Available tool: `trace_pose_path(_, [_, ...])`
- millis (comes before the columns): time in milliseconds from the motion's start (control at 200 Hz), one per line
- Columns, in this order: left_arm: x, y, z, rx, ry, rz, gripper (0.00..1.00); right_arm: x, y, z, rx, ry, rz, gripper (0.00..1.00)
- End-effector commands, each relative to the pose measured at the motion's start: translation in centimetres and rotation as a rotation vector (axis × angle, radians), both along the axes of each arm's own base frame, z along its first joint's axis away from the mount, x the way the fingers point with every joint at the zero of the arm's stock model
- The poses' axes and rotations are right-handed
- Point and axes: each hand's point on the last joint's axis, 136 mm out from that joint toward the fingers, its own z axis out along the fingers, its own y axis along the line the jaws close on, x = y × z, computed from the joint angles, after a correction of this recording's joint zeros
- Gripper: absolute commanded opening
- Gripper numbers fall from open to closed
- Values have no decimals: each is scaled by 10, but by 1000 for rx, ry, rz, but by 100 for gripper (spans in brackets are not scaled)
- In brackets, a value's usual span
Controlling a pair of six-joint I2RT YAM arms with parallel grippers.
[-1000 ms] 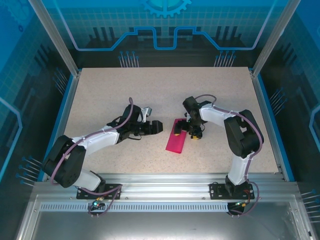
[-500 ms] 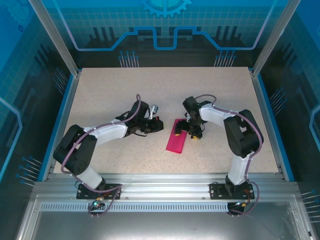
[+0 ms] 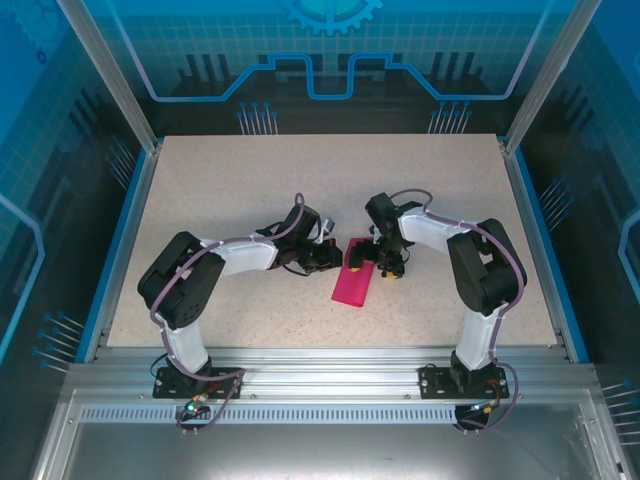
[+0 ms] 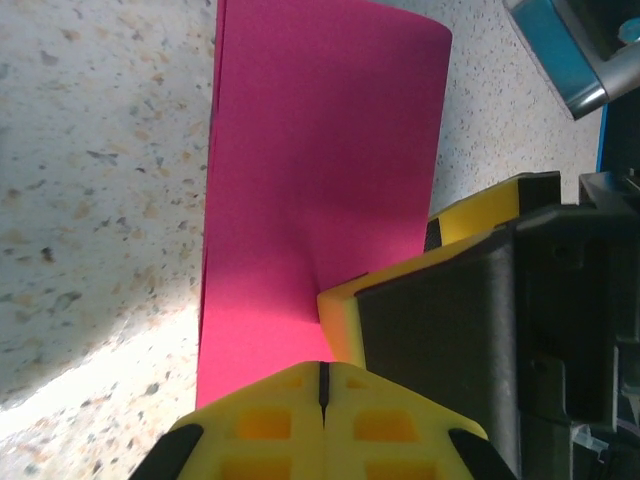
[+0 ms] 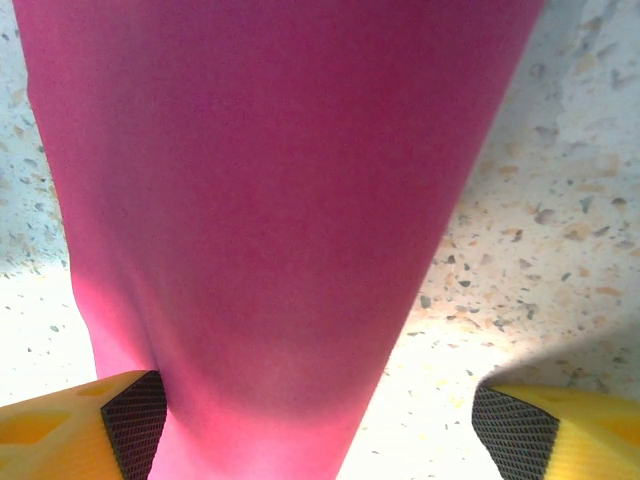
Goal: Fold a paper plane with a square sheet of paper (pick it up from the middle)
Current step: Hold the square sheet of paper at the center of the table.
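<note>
Speckled table (image 3: 220, 190) — right claw (image 5: 318, 425) astride sheet (image 5: 270, 200)

We see a speckled beige table (image 3: 220, 190) edged by blue strips (image 3: 122, 235), an aluminium rail (image 3: 330, 357) along its near side, and blue panels (image 3: 330, 60) with a gear motif (image 3: 332, 12) on silver posts (image 3: 112, 75) behind.

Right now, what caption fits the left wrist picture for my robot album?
Left gripper, shut, at the pink paper sheet on the speckled table.
</note>
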Motion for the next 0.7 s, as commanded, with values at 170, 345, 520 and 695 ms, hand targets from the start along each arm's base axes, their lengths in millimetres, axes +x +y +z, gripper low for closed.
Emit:
trace_pose_path(170, [-5, -14, -10, -8, 62, -28, 0, -20, -12, -64, -59, 86, 28, 88])
trace_pose_path(345, [-7, -17, -20, 16, 85, -34, 0, -22, -10, -67, -57, 95, 30, 88])
trace_pose_path(520, [-8, -17, -29, 41, 95, -28, 0, -23, -9, -69, -56, 96, 35, 88])
trace_pose_path(695, [-10, -11, -37, 76, 102, -14, 0, -23, -9, -69, -58, 95, 35, 88])
